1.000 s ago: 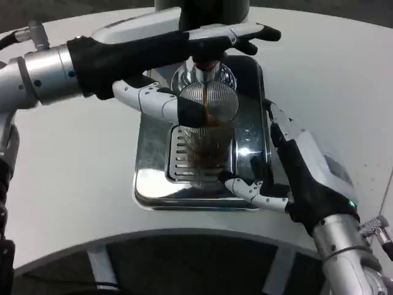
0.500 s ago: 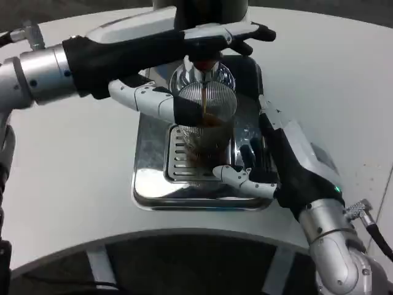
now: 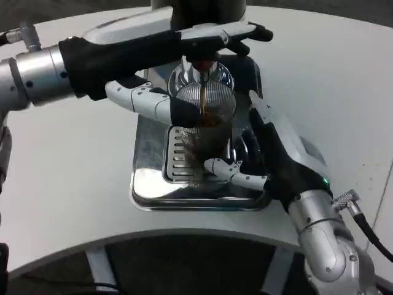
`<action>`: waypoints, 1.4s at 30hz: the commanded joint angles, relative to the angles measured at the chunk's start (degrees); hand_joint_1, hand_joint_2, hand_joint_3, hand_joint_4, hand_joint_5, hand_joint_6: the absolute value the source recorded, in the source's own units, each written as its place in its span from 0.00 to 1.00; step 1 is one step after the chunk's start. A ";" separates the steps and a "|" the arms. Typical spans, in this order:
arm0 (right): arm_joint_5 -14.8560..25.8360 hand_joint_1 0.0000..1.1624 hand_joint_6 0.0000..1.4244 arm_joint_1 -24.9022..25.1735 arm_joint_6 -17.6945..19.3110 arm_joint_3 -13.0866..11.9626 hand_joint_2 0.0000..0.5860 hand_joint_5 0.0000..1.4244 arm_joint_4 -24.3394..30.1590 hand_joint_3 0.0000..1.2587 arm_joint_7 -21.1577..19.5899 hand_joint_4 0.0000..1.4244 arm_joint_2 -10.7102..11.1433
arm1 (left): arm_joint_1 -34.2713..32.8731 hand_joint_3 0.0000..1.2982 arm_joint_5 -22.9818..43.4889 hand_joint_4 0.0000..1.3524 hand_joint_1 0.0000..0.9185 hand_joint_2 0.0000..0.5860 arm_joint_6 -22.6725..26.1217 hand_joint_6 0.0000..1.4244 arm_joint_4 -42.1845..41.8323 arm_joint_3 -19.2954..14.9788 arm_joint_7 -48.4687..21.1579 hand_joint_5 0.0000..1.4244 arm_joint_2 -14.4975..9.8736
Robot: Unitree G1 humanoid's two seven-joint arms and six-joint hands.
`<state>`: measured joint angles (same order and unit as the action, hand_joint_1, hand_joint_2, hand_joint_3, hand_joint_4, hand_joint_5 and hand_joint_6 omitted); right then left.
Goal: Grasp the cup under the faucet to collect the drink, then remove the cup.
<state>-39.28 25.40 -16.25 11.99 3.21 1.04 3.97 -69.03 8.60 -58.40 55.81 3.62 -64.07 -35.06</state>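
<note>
Under the faucet (image 3: 202, 61) the cup (image 3: 206, 126) fills; the spread right robot hand (image 3: 264, 163), closing in, could tip it while the left robot hand (image 3: 166, 49) presses the lever.

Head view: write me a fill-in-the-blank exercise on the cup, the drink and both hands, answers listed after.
1. The ribbed glass cup stands on the metal ____ of the drip tray.
2. A thin stream of ____ drink falls from the faucet into the cup.
3. The left hand rests on top of the ____.
4. The right hand is beside the cup, on the robot's ____ side.

Answers: grate; brown; faucet; right
</note>
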 commanded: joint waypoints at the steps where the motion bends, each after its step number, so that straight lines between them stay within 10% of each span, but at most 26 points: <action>1: 0.97 0.45 0.00 1.13 0.17 0.69 0.33 0.00 -1.66 0.00 -1.39 0.00 -0.20 | 2.77 0.05 -1.74 0.00 0.00 0.09 0.84 0.00 0.52 0.57 -1.37 0.08 -1.68; 42: 6.36 0.44 0.00 7.45 0.10 1.47 0.32 0.00 -8.87 0.00 -3.93 0.00 -1.52 | 3.59 0.06 -1.33 0.00 0.00 0.10 0.99 0.00 -0.52 0.07 -0.92 0.08 -2.16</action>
<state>-33.52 32.49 -16.25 13.24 -4.92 -2.20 2.78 -67.97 8.68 -58.17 55.02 3.17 -63.58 -35.67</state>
